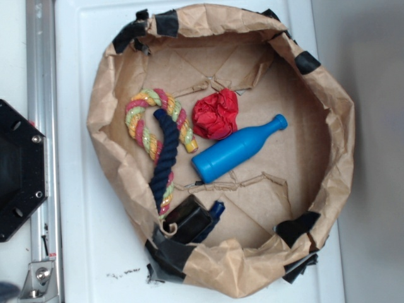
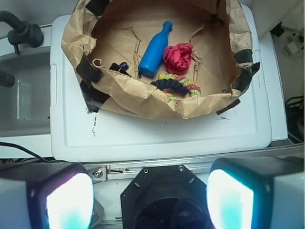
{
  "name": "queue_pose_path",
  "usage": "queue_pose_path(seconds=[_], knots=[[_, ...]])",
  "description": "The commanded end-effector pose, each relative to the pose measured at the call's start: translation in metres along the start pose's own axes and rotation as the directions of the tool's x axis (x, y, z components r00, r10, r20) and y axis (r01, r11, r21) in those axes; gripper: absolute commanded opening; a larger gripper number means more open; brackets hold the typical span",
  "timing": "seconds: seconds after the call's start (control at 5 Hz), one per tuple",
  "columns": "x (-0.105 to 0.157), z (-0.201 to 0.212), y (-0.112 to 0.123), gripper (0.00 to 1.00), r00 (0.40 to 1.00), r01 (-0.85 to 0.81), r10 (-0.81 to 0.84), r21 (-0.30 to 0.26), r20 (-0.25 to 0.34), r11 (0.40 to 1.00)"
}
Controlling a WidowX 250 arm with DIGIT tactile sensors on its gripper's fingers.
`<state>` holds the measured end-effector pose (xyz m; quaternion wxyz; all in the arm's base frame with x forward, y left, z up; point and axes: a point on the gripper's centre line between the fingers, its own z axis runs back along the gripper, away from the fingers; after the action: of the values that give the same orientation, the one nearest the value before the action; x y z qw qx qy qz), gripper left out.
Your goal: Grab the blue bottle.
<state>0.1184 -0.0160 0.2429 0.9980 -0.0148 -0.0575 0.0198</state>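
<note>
The blue bottle (image 1: pixel 235 151) lies on its side on the floor of a brown paper basin (image 1: pixel 319 76), neck pointing to the upper right. In the wrist view the blue bottle (image 2: pixel 154 49) lies far ahead inside the basin (image 2: pixel 143 98), neck pointing away. My gripper (image 2: pixel 150 200) is open, its two lit pads wide apart at the bottom corners with nothing between them. It hovers over the black robot base (image 2: pixel 162 200), well short of the basin. The gripper does not show in the exterior view.
A red crumpled paper ball (image 1: pixel 216 113) touches the bottle's upper side. A multicoloured rope (image 1: pixel 151 120) twisted with a dark navy rope (image 1: pixel 165 161) lies left of it. A small black boxy object (image 1: pixel 189 219) sits at the basin's near wall. Black tape patches (image 1: pixel 167 252) hold the rim.
</note>
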Motion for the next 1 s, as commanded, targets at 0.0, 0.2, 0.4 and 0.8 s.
queue_pose_path(seconds=[0.0, 0.2, 0.4, 0.8], knots=[[0.000, 0.000, 0.000, 1.00, 1.000, 0.000, 0.000, 0.000, 0.000, 1.000], [0.045, -0.055, 0.029, 1.00, 0.988, -0.139, 0.147, 0.125, -0.051, 0.982], [0.073, -0.115, 0.028, 1.00, 0.924, -0.350, 0.354, 0.057, -0.144, 0.935], [0.125, -0.198, 0.026, 1.00, 0.684, -0.725, 0.726, -0.185, -0.073, 0.664]])
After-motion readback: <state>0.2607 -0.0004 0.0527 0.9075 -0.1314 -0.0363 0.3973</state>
